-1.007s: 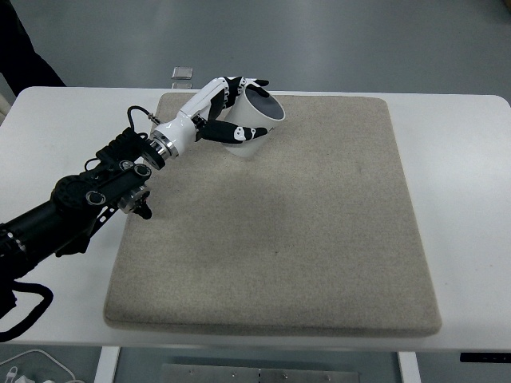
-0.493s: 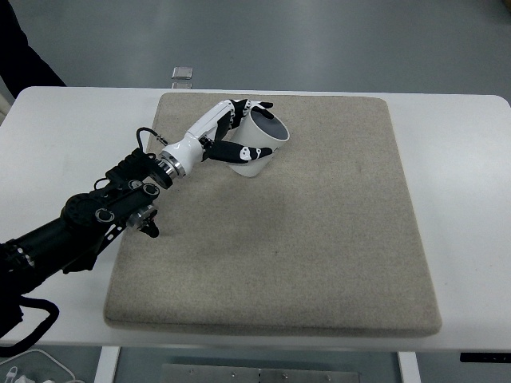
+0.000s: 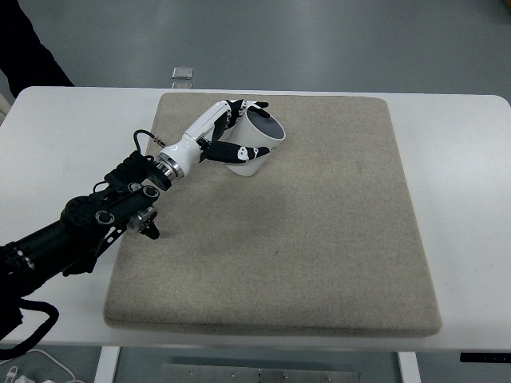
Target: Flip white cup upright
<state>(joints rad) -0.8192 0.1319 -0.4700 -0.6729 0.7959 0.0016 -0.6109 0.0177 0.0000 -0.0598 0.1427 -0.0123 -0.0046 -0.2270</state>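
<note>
Top view. Left hand (image 3: 227,132) wrapping around white cup (image 3: 257,144) – thumb (image 3: 239,152) pressing along the near side wall, remaining fingers (image 3: 238,106) curling over the far side by the rim, so closed on the cup, not spread. Cup sitting at the upper-left part of beige mat (image 3: 319,239), base touching the mat, mouth tilting up and toward the far right, dark interior showing; leaning rather than standing fully plumb. Left arm (image 3: 88,219) entering from the lower-left edge, black forearm w/ cabling crossing the mat's left border, white wrist section leading to the hand. Mat lying on white table (image 3: 463,159), covering most of the centre. Small silver-grey square obj. (image 3: 183,73) resting just beyond the table's far edge, behind the mat's upper-left corner – too small to identify. Dark shape (image 3: 28,48) occupying the top-left corner of the view, past the table; nature unclear. White cable bits (image 3: 28,367) showing at the bottom-left, below the table edge. Grey floor (image 3: 319,40) filling the background.
</note>
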